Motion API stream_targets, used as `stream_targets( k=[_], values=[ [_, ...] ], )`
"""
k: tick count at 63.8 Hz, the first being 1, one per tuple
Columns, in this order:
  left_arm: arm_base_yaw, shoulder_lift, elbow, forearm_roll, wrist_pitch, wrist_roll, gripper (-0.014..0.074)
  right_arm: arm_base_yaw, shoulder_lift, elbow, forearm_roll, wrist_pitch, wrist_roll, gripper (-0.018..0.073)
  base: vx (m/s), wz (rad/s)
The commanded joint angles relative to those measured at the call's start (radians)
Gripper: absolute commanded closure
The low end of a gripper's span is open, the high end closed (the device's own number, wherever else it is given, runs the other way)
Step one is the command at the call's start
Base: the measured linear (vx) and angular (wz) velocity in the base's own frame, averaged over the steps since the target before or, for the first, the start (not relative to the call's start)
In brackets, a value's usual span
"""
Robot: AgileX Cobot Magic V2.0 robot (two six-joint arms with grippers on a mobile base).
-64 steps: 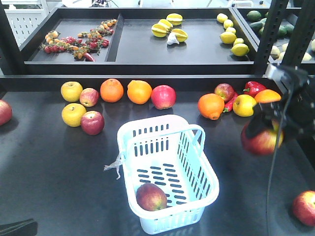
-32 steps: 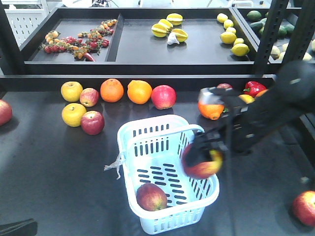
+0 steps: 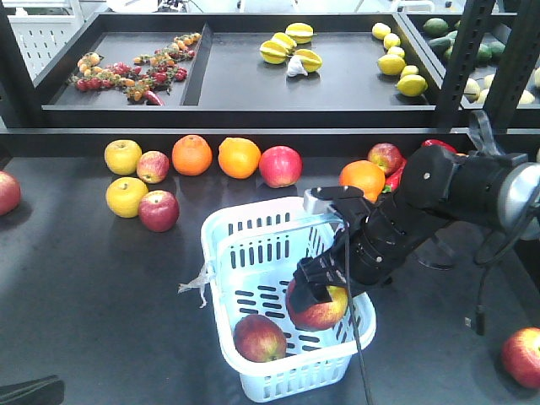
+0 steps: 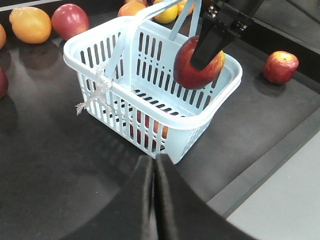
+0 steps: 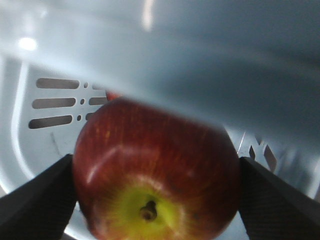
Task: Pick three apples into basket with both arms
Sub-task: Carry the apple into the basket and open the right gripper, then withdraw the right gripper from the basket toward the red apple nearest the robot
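Note:
The pale blue basket stands at the middle of the dark table, and one red apple lies on its floor. My right gripper is shut on a second red apple, held just inside the basket's right side, above the floor. In the right wrist view this apple fills the space between both black fingers, with the basket wall behind. My left gripper is shut and empty, low in front of the basket. More red apples lie loose on the table.
Yellow apples, oranges, further red apples and a red pepper line the back of the table. One red apple lies at the near right. A black shelf tray of fruit stands behind. The table edge runs near the basket.
My right arm has swung left from the table's right side with the apple in its grip and lowered it into the basket. The apple on the basket floor has not moved.

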Motion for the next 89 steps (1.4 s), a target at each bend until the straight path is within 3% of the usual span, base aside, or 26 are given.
stream_targets(
  k=[1,9,17,23,38,45,52,59,70,80,89],
  values=[
    [-0.001,0.004,-0.026,-0.025,-0.057,-0.006,0.0604,0.0,-0.04,-0.023,0.033,-0.017,-0.02,0.0197,0.0,0.0],
    [-0.001,0.004,-0.026,-0.025,-0.057,-0.006,0.0604,0.0,-0.04,-0.023,0.033,-0.024,-0.02,0.001,0.0,0.0],
    [-0.001,0.004,-0.026,-0.025,-0.057,-0.006,0.0604,0.0,-0.04,-0.023,0.033,-0.03,-0.021,-0.0112,0.0,0.0],
    [-0.001,0.004,-0.025,-0.025,-0.058,-0.006,0.0604,0.0,-0.04,-0.023,0.033,-0.033,-0.021,-0.0144,0.0,0.0],
    [-0.001,0.004,-0.025,-0.025,-0.058,-0.006,0.0604,0.0,-0.042,-0.023,0.032,-0.033,-0.046,-0.0115,0.0,0.0],
    [-0.001,0.004,-0.025,-0.025,-0.058,-0.006,0.0604,0.0,-0.055,-0.024,0.032,-0.02,-0.064,-0.0069,0.0,0.0],
    [-0.001,0.004,-0.025,-0.025,-0.058,-0.006,0.0604,-0.001,-0.08,-0.029,0.021,0.018,-0.053,0.0033,0.0,0.0],
    [-0.001,0.004,-0.025,-0.025,-0.058,-0.006,0.0604,-0.001,-0.121,-0.029,-0.016,0.057,-0.026,0.0205,0.0,0.0],
    [-0.001,0.004,-0.025,-0.025,-0.058,-0.006,0.0604,-0.001,-0.209,-0.028,-0.116,0.135,0.035,0.0575,0.0,0.0],
    [-0.001,0.004,-0.025,-0.025,-0.057,-0.006,0.0604,-0.001,-0.305,-0.026,-0.203,0.144,0.105,0.0568,0.0,0.0],
    [-0.001,0.004,-0.025,-0.025,-0.057,-0.006,0.0604,-0.001,-0.383,-0.026,-0.365,0.142,0.228,0.0568,0.0,0.0]
  ],
)
